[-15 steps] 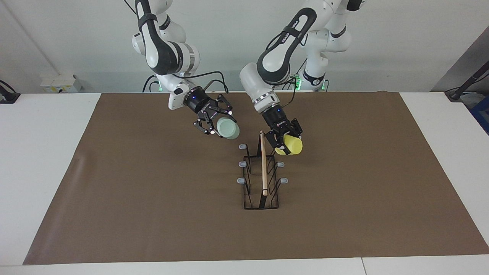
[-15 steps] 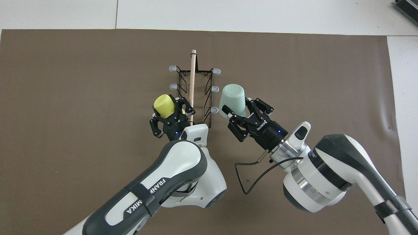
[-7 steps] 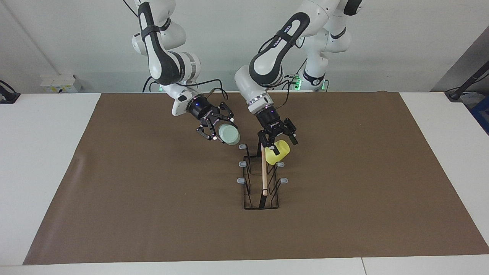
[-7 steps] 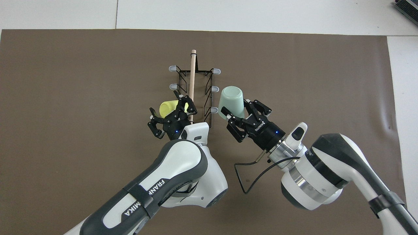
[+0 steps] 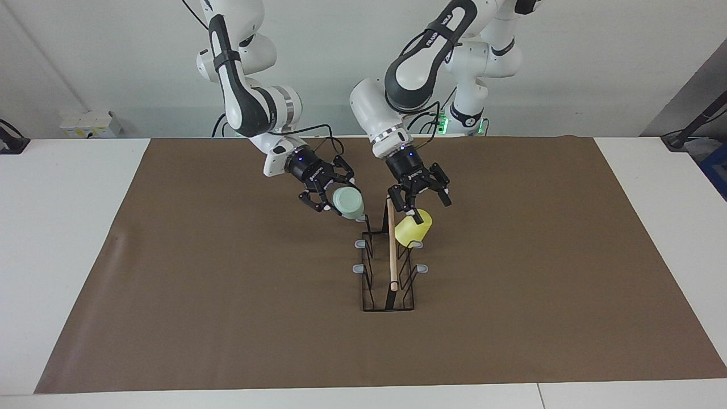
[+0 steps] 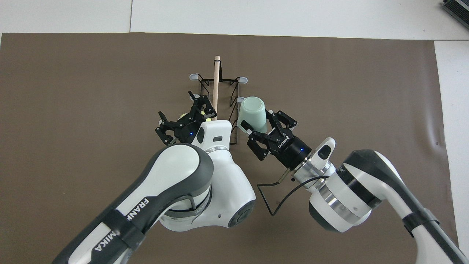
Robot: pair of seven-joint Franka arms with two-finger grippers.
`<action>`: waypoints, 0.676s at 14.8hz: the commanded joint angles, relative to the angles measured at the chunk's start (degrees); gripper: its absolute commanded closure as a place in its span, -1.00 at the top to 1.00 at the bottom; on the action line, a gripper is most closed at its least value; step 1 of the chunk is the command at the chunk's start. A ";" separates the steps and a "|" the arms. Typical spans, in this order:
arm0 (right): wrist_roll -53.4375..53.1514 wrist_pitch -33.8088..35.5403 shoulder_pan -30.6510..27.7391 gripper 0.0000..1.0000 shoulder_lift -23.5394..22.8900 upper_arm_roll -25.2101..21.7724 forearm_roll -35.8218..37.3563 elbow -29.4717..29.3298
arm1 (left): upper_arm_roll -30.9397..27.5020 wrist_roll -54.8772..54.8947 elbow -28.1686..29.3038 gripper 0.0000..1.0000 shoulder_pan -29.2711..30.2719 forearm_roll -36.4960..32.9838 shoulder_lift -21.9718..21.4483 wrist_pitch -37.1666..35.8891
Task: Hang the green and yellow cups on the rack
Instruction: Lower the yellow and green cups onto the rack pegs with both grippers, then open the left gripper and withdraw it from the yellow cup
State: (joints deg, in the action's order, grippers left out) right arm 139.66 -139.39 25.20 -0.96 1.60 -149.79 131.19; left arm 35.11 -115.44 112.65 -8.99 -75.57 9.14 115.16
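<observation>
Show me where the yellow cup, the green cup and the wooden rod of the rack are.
yellow cup (image 5: 413,229): facing view, on its side wall.
green cup (image 6: 252,111): overhead view, on its side wall.
wooden rod (image 5: 392,255): facing view, on the middle of its length.

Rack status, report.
Left hand open above yellow cup, hung on rack. Right hand shut on green cup beside rack. Nothing in the way.
</observation>
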 commanded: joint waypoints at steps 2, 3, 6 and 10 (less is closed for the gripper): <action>10.17 0.70 1.43 -1.00 -1.58 -0.01 -9.38 -0.23 | -2.40 15.38 -2.51 1.00 1.87 10.59 -2.46 2.87; 11.76 0.88 1.35 -1.00 -1.85 -0.01 -9.38 -0.49 | -3.37 19.16 -3.22 1.00 1.87 12.88 -2.46 3.83; 17.89 0.88 1.43 -1.00 -2.02 -0.01 -11.30 -1.11 | -7.23 30.06 -4.28 1.00 1.87 19.56 -3.86 8.13; 23.72 1.05 1.52 -1.00 -2.11 -0.01 -15.01 -1.73 | -12.77 50.87 -4.28 1.00 1.87 35.18 -7.38 11.66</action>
State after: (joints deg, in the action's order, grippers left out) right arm 155.44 -138.77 26.20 -2.31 1.53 -152.57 130.20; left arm 24.99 -74.64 107.54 -7.10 -47.54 4.79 124.84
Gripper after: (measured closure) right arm 0.330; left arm 0.000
